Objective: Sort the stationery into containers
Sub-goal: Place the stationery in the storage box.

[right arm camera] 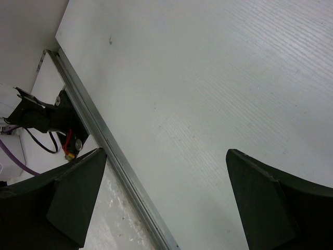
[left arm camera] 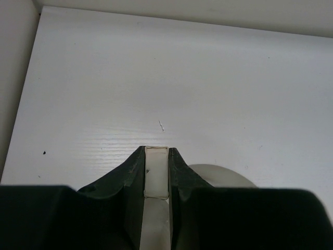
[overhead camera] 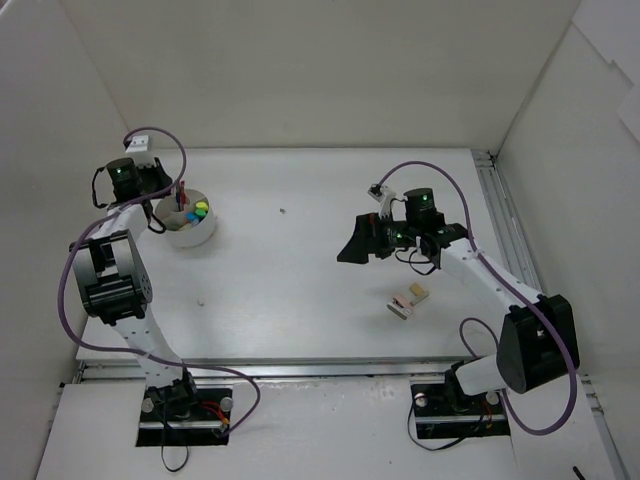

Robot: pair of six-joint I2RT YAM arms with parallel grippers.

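Note:
The round white tub [overhead camera: 190,232] stands at the left of the table and holds a red stick [overhead camera: 184,193] and highlighters with green, blue and yellow ends [overhead camera: 198,210]. My left gripper [overhead camera: 163,208] is at the tub's left rim. In the left wrist view it [left arm camera: 156,156] is shut on a small white eraser block [left arm camera: 156,172], with part of the tub's rim [left arm camera: 223,174] showing behind the fingers. My right gripper [overhead camera: 362,250] is open and empty above the table's middle right. A pink and a tan eraser block [overhead camera: 407,298] lie on the table in front of it.
The right wrist view shows bare table between the wide-open fingers [right arm camera: 78,192], a metal rail [right arm camera: 104,140] along the table's near edge, and the left arm's base [right arm camera: 41,117]. White walls enclose the table. A dark speck [overhead camera: 283,211] lies right of the tub.

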